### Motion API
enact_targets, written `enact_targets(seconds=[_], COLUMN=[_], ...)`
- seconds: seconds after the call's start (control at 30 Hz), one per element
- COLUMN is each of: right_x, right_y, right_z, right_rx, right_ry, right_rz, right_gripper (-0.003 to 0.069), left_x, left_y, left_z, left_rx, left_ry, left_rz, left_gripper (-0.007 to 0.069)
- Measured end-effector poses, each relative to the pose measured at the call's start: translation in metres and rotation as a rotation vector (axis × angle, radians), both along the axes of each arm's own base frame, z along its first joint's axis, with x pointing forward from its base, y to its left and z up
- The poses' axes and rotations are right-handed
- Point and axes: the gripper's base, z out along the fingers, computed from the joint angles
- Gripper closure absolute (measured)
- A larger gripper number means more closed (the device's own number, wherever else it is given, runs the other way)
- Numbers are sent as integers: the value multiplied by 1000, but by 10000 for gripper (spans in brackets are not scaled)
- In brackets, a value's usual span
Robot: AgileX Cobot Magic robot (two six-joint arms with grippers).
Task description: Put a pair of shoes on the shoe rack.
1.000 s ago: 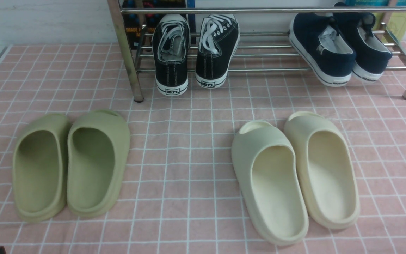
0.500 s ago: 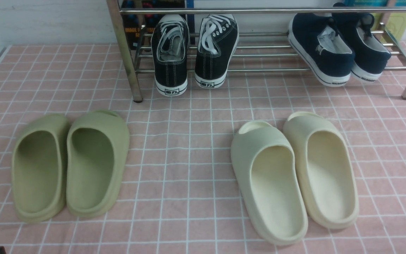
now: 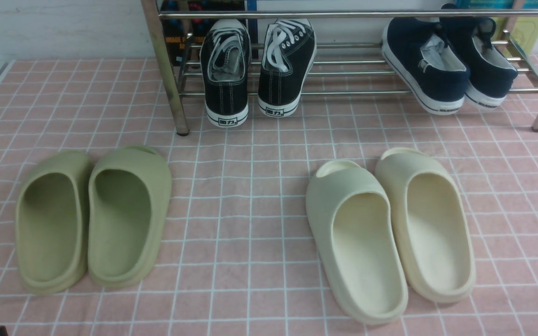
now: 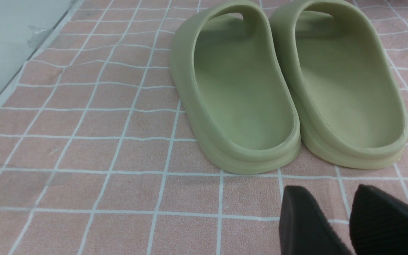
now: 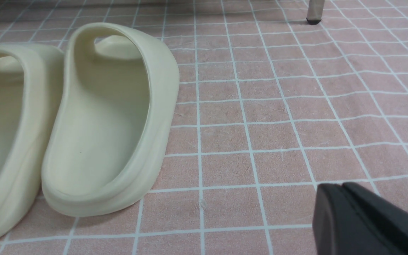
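The pair of shoes, two navy slip-ons (image 3: 430, 70) (image 3: 488, 60) with white soles, rests on the right end of the shoe rack (image 3: 357, 92), heels toward me and angled slightly left. Only the tips of my left gripper show in the front view. In the left wrist view my left gripper (image 4: 326, 189) is open over bare cloth just behind the heels of the green slides (image 4: 239, 92), nothing between its fingers. In the right wrist view my right gripper (image 5: 342, 185) is shut and empty, low over the cloth, to the right of a cream slide (image 5: 108, 117).
Black lace-up sneakers (image 3: 227, 70) (image 3: 286, 65) sit on the rack's left part. Green slides (image 3: 94, 219) lie front left and cream slides (image 3: 390, 233) front right on the pink checked cloth (image 3: 250, 186). A rack leg (image 5: 313, 14) stands beyond the right gripper.
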Motion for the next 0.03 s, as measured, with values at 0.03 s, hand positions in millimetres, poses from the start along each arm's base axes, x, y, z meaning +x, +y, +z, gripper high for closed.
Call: enact_targets(seconds=[0.03], right_x=[0], right_y=[0], right_z=[0], right_rx=[0], right_ry=[0], right_rz=[0], right_gripper=[630], left_x=[0], left_y=[0], left_z=[0], left_rx=[0], left_ry=[0], left_rz=[0], left_gripper=[385])
